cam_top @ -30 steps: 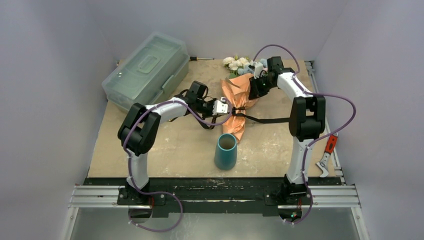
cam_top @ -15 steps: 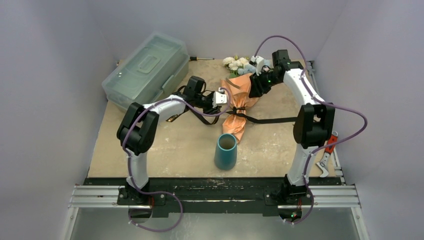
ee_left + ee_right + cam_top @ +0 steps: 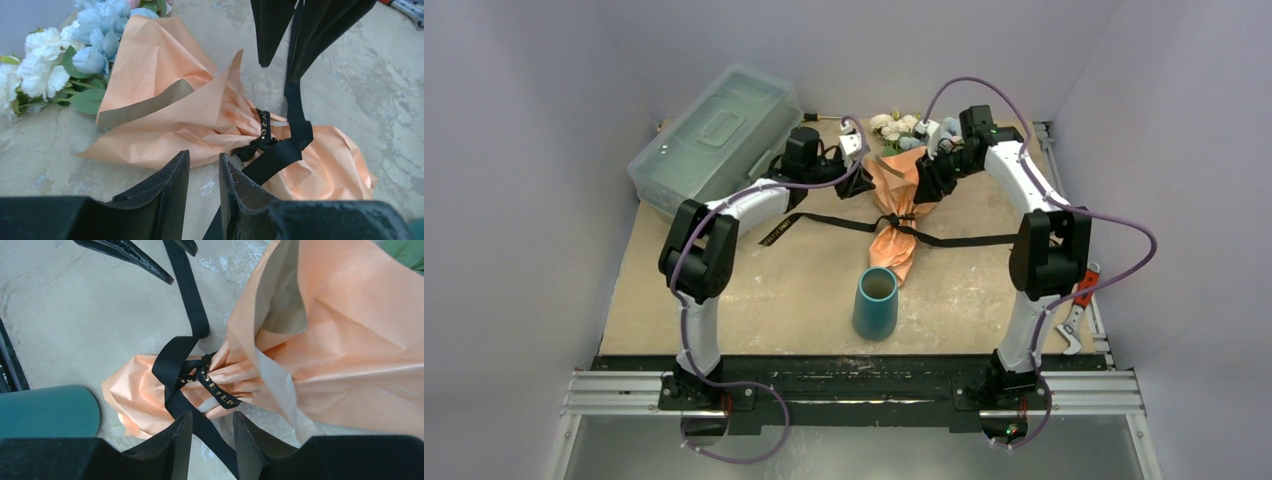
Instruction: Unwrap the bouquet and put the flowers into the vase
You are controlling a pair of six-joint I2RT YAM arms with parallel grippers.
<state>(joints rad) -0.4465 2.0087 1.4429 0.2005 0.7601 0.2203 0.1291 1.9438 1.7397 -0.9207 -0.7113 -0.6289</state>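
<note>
Honestly, left gripper [image 3: 204,155] and right gripper [image 3: 212,415] sit parted, empty, and tugging the knotted ribbon [image 3: 187,290] could drag the bouquet [image 3: 902,190] into the vase [image 3: 876,305].

- Left arm [image 3: 724,212] reaches toward the far side, elbow bent; left gripper [image 3: 204,157], jaws slightly apart
- Right arm [image 3: 1036,195] reaches far likewise; right gripper [image 3: 212,416], jaws slightly apart

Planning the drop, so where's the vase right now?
In the top view, the vase stands upright mid-table, just toward the robot from the bouquet's wrapped stem end.
</note>
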